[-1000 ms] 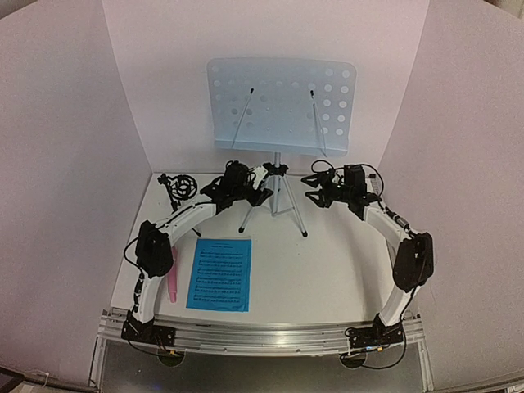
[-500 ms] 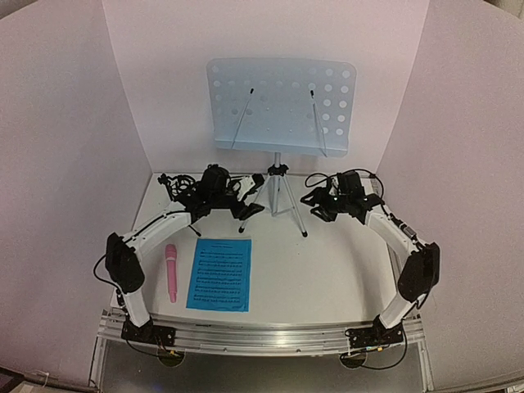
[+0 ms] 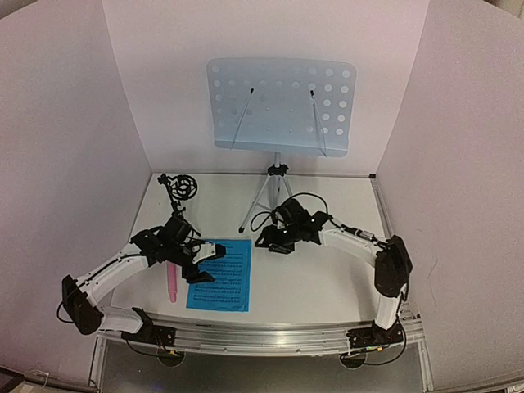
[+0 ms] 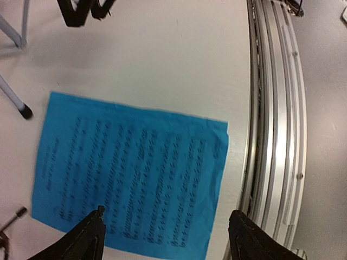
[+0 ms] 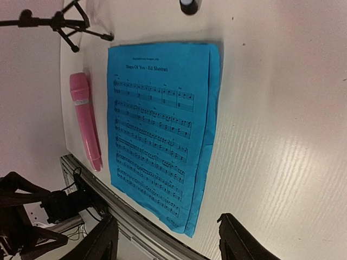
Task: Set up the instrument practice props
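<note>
The bright-blue sheet music [image 3: 219, 274] lies flat on the table at the near left, also in the left wrist view [image 4: 130, 173] and the right wrist view [image 5: 160, 130]. My left gripper [image 3: 205, 264] hovers open over its left edge, jaws wide and nothing between them [image 4: 168, 238]. My right gripper [image 3: 274, 241] is open just beyond the sheet's far right corner, also holding nothing [image 5: 168, 244]. The pink microphone [image 3: 171, 282] [image 5: 87, 122] lies left of the sheet. The small black ring-topped tripod [image 3: 182, 187] [image 5: 59, 23] stands at the back left. The pale-blue music stand [image 3: 278, 106] stands at the back centre.
The stand's slim tripod legs [image 3: 274, 196] spread over the back middle of the table, one foot [image 4: 24, 112] close to the sheet's far corner. The aluminium rail [image 4: 271, 108] runs along the near table edge. White walls close in the left, back and right.
The left arm has drawn back from the stand's tripod toward the near side. The left gripper opened wider and came over the sheet; the right swung left to the sheet's far corner.
</note>
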Tool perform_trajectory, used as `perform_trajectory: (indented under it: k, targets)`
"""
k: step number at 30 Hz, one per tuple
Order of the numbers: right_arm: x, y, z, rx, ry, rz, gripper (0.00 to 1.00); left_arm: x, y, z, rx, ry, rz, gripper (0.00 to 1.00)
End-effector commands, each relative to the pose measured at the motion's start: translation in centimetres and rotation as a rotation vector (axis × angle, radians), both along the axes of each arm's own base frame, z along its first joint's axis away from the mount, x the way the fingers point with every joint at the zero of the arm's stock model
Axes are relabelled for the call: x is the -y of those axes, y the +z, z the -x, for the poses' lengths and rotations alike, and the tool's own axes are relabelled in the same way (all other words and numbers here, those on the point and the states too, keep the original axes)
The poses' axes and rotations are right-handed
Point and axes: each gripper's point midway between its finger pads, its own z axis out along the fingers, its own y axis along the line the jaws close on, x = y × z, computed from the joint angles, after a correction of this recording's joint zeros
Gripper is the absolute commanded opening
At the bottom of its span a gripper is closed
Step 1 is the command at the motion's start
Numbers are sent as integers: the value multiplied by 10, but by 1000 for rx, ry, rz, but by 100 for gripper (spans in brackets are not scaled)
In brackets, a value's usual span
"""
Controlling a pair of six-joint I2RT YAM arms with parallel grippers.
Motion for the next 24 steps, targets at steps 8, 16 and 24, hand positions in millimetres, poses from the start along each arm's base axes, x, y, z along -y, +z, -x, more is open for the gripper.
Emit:
perform_trajectory:
  k: [8, 16, 24]
  targets:
    - [-64, -59, -10, -56, -23, -4, 54, -83, -124, -21, -66, 182, -482, 74]
    - [-76, -91, -9, -124, -16, -10, 54, -83, -155, -24, -16, 155, -474, 70]
    - [-79, -114, -8, -159, -8, 2, 53, -87, -167, -14, -29, 138, -468, 70]
